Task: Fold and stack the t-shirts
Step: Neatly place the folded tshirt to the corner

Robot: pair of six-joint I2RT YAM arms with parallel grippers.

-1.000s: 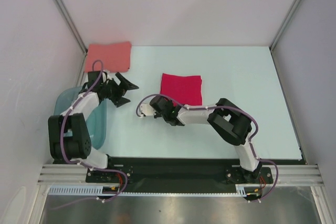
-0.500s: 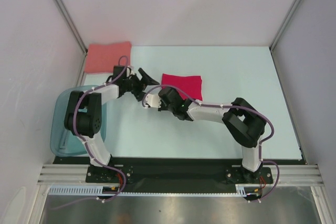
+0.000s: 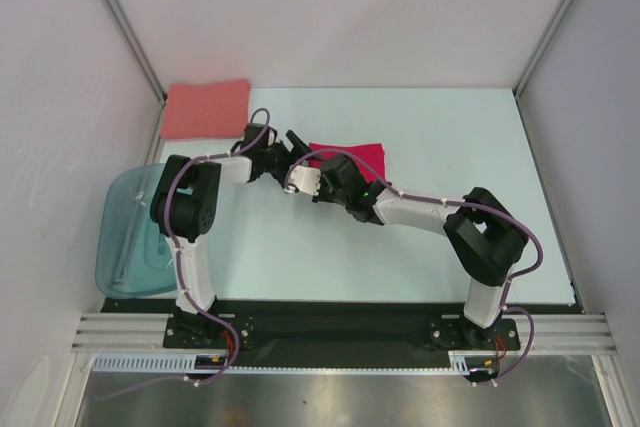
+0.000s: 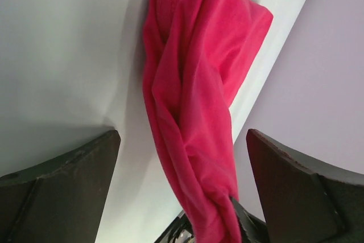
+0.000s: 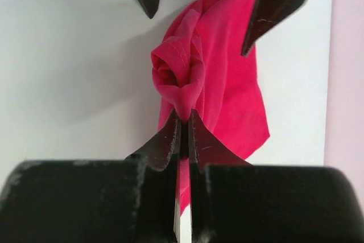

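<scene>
Tightly in right gripper (image 5: 183, 116), crimson t-shirt (image 5: 230, 92); left gripper (image 4: 182, 138) flanking

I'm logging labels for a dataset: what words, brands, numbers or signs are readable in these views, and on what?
None can be read: no print, tag or number shows on the red t-shirt, the pink t-shirt, the teal tub or the table.

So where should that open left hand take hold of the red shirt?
Probably the gathered ridge of the red shirt just beyond the right hand's pinch, coming straight on from the left: the cloth is lifted and bunched there, facing the left hand's open gap.
</scene>
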